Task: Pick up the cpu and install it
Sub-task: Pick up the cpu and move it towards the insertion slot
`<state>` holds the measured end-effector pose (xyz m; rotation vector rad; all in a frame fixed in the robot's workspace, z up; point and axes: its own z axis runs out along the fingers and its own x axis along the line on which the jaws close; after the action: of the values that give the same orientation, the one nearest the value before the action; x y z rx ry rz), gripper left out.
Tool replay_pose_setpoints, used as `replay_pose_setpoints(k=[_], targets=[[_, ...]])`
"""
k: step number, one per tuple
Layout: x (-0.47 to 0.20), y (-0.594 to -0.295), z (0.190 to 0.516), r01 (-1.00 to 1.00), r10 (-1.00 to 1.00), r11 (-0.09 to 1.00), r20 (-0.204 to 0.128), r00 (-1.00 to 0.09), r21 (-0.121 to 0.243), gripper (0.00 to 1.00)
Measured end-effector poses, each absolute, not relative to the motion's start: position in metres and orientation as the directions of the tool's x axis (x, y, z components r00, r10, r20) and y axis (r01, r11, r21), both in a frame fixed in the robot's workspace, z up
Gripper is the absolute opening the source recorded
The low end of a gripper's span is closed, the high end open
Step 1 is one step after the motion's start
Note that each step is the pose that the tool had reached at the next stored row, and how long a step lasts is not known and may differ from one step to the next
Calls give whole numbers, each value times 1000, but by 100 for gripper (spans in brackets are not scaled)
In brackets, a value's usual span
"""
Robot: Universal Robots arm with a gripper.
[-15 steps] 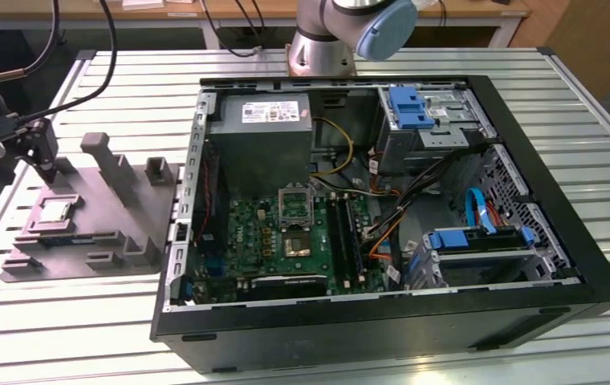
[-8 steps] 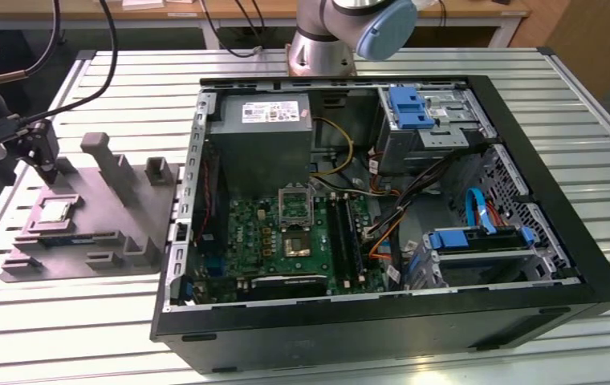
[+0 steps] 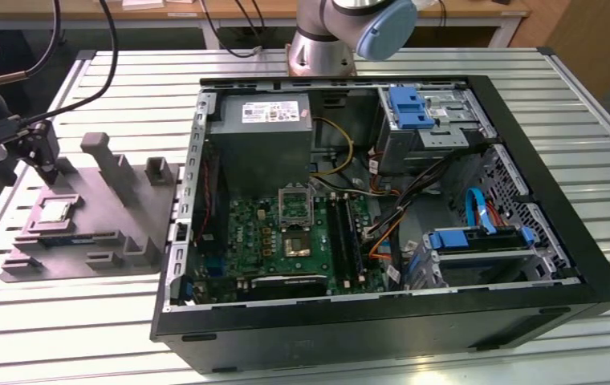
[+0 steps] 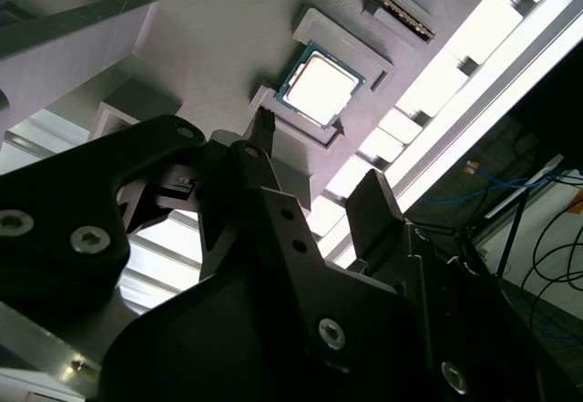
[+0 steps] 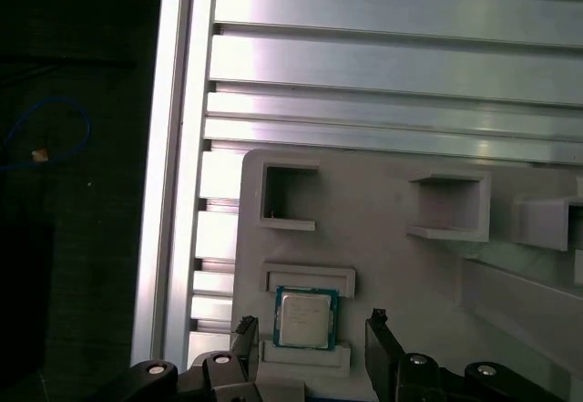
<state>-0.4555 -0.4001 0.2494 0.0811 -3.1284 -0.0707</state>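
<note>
Silvery grey arm (image 3: 324, 38) with a pale blue joint cap (image 3: 387, 27). The end effector (image 4: 317, 154) is matte black, with chunky fingers (image 4: 375, 209) and shiny silver screws (image 4: 331, 332) dotted all over.

No legible text. Label (image 3: 269, 111) on power supply (image 3: 264, 156) illegible; cpu (image 5: 304, 319) lid print unreadable.

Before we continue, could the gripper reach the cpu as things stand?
Probably yes: the gripper hangs open over the cpu, fingers either side, and nothing covers it in the grey tray.
</note>
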Motion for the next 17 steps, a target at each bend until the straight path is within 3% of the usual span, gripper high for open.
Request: replay_pose_setpoints(k=[6,8,17], targets=[[-456,-400,249,-52,-52,998,10,-999,45,58],[-456,-400,249,-52,-52,998,10,-999,45,66],[-456,-402,243,-50,-51,998,10,-999,40,66]])
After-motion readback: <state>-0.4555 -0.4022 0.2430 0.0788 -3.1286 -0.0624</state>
